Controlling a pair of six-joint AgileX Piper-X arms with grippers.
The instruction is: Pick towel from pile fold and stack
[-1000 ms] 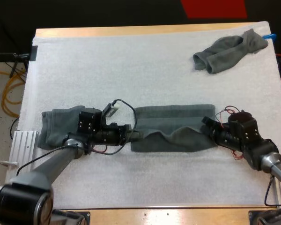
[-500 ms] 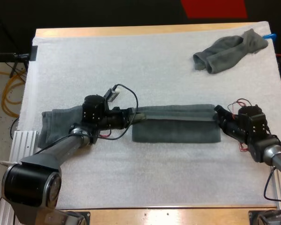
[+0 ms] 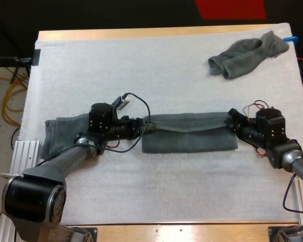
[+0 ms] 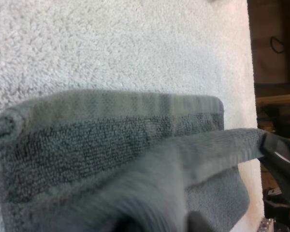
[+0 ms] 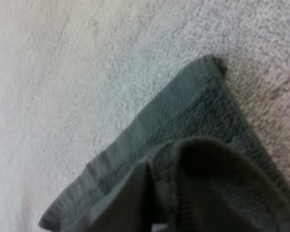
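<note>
Now, step: I'm mid-fold on the towel [image 3: 189, 142], which lies at the middle of the mat [image 3: 141, 70].
Left gripper [image 3: 143, 127]: pinched closed on the towel's left end, upper layer raised.
Right gripper [image 3: 230, 120]: clamped likewise on the right end.
Next, I judge: lay the held layer down square, then release both.
Waiting: crumpled towel [image 3: 247, 53] far right; folded towel [image 3: 58, 136] under my left arm.

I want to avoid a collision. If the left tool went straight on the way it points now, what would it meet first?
The half-folded towel that the left tool grips: it lies straight ahead. Beyond it, at the far end, the right tool probably comes next.
</note>
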